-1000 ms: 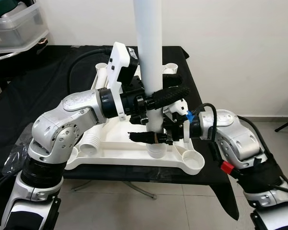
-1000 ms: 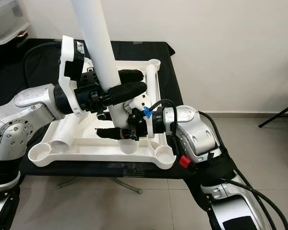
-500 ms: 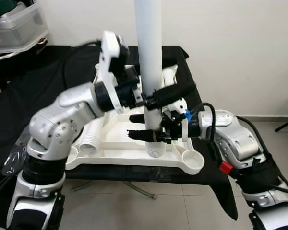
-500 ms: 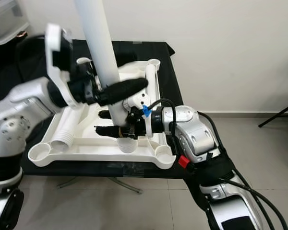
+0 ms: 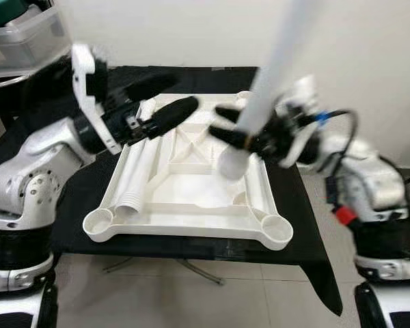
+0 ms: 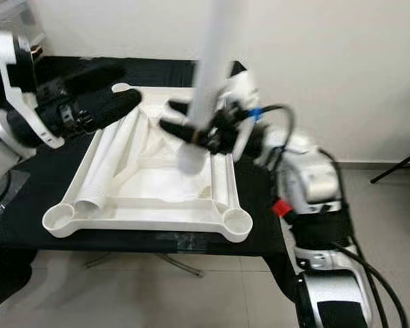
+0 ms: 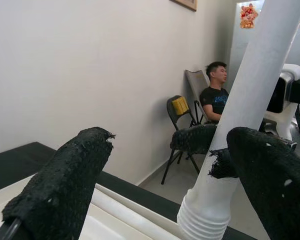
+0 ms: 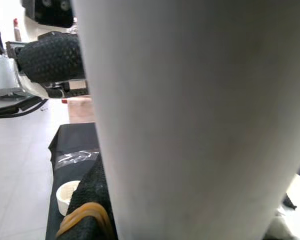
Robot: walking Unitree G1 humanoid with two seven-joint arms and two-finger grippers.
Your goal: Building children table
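Observation:
The white table top (image 5: pixel 184 222) lies upside down on the black-covered table. My right gripper (image 5: pixel 242 134) is shut on a long white leg (image 5: pixel 270 75) near its threaded lower end. It holds the leg tilted in the air over the middle of the table top. The leg's end (image 6: pixel 190 158) hangs free above the panel. My left gripper (image 5: pixel 183 92) is open and empty, hovering over the far left corner, apart from the leg. In the left wrist view its two fingers (image 7: pixel 65 185) frame the leg (image 7: pixel 250 100) at a distance.
One more white leg (image 5: pixel 135 174) lies inside the table top along its left side, another leg (image 6: pixel 222 179) along its right. Round corner sockets (image 5: pixel 277 232) stand at the front. A person (image 7: pixel 215 95) sits on a chair by the wall. A clear storage box (image 5: pixel 20 34) is far left.
My left gripper let go of the leg and drew back to the left. My right gripper lifted the leg away from the front middle of the table top, tilting it up and back.

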